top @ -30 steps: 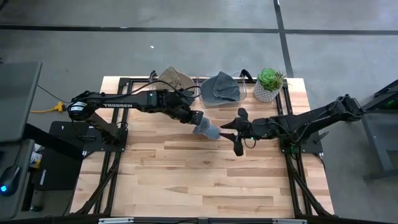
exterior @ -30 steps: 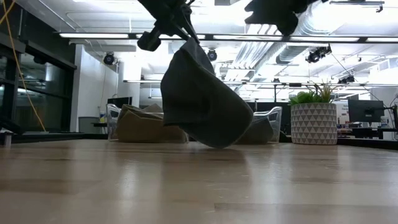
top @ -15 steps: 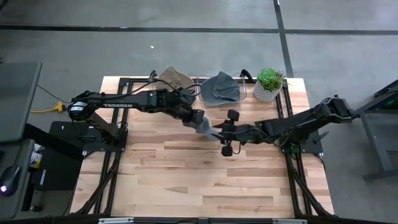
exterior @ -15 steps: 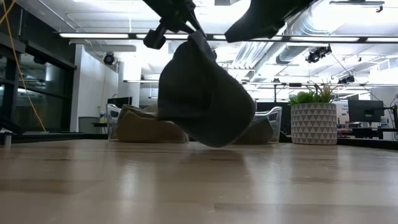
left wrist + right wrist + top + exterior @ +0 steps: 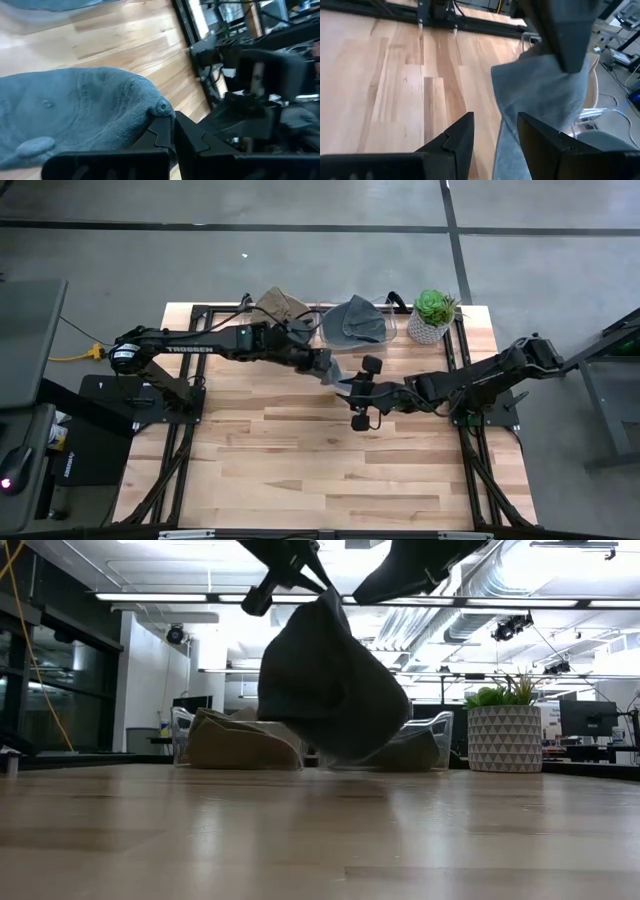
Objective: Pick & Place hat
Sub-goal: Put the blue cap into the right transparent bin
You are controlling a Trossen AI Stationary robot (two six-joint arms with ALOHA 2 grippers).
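A grey-blue hat hangs from my left gripper, which is shut on it above the table's middle. In the low view the hat hangs as a slack bag under my left gripper, its lower end just over the wood. My right gripper is open. Its two fingers stand beside the hat's upper part. My left gripper pinches the hat's crown right beside its top button between its two shut fingers. It comes slanting down from the table's left. The hat hangs slack below the fingers. Whether my right gripper's fingers touch the cloth, I cannot tell.
A clear bin at the far edge holds another grey hat. A tan hat lies left of it. A potted succulent stands at the far right. Bare wood spreads toward the near edge.
My right gripper has gone toward the table's left, up to the hat, and its open fingers now stand beside the hat's upper part. The hat has risen a little and swung under my left gripper.
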